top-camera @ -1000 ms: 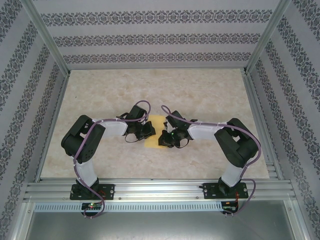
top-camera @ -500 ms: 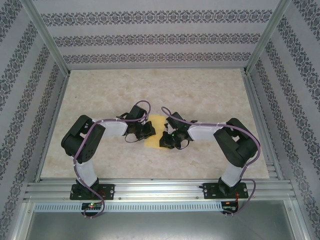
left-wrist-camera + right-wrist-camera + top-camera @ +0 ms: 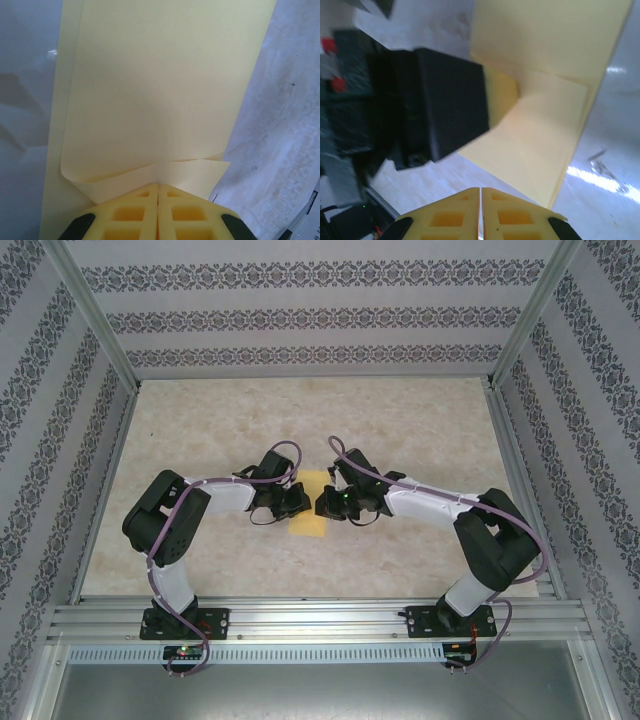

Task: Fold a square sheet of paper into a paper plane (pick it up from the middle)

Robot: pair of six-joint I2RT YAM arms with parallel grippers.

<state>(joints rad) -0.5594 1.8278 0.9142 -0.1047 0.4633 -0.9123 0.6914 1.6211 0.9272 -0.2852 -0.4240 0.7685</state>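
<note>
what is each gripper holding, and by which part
Left gripper pinches the yellow sheet at its folded near edge; right gripper is slightly open, holding nothing.

At the bottom edge we see the right gripper (image 3: 480,191), its two pale yellow, waffle-moulded plastic fingers (image 3: 447,217) slightly apart with nothing between them. Just beyond the tips we find a strip of pale, glossy tabletop (image 3: 615,150). Past that lies the thin yellow sheet of paper (image 3: 555,55), which reaches up to the top right. Its near part looks to us like a folded layer lying over the rest, bounded by a straight crease. A black boxy housing (image 3: 445,110) comes in from the left and covers the sheet's left side. Behind it we make out only dark blur and two small red spots (image 3: 337,82), which we cannot identify.
</note>
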